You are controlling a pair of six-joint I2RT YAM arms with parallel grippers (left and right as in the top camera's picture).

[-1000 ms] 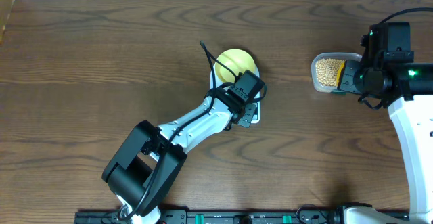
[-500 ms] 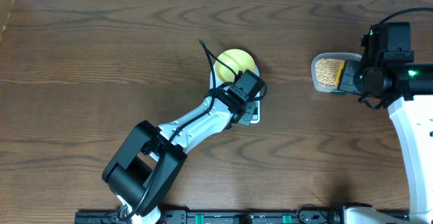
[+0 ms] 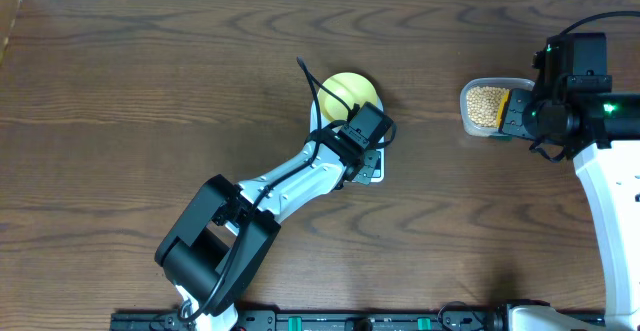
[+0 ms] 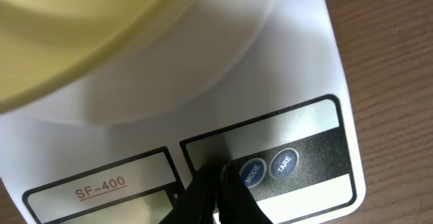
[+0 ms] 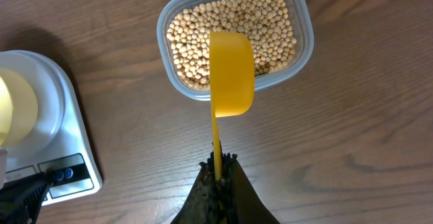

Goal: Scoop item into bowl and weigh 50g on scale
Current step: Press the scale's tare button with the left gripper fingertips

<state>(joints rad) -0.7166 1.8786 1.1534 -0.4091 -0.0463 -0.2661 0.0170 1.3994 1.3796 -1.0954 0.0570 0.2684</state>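
Beans (image 5: 233, 17): a heap of small tan beans filling a clear tub (image 5: 303, 45) at the right side of the tabletop (image 3: 150, 91).
Bowl (image 3: 350, 88): pale yellow, sitting on the scale's round platform, well apart from the tub.
Scale (image 4: 291, 68): white, near the middle of the tabletop; its front panel shows two blue buttons (image 4: 268, 168) marked MODE and TARE.
Left hand (image 4: 218, 183): fingers pressed together, with the tips down on the scale's front panel just left of the MODE button.
Right hand (image 5: 218, 166): pinching the thin handle of a yellow scoop (image 5: 231, 72).
Scoop: held out lengthwise from the hand, its cup over the near edge of the tub and above the beans; whether it touches them cannot be told.
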